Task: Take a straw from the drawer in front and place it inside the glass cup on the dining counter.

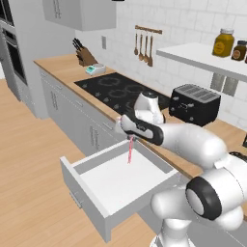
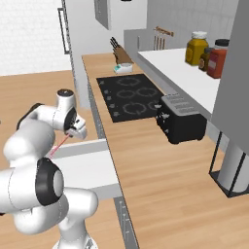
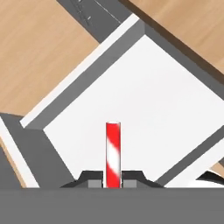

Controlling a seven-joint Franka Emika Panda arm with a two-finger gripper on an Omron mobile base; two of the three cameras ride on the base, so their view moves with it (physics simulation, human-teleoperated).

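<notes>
Above the open drawer (image 1: 116,185) my gripper (image 1: 130,136) is clamped on the straw (image 1: 130,150); thin pinch, any fast swing could slip it.

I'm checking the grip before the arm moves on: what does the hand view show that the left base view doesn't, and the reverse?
Hand view alone: both fingertips pressed against the straw, its red-and-white stripes clear. Left base view alone: the cooktop, toaster, knife block and the wall-side counter. Both: the gripper shut on the straw, hanging over the open drawer.
</notes>
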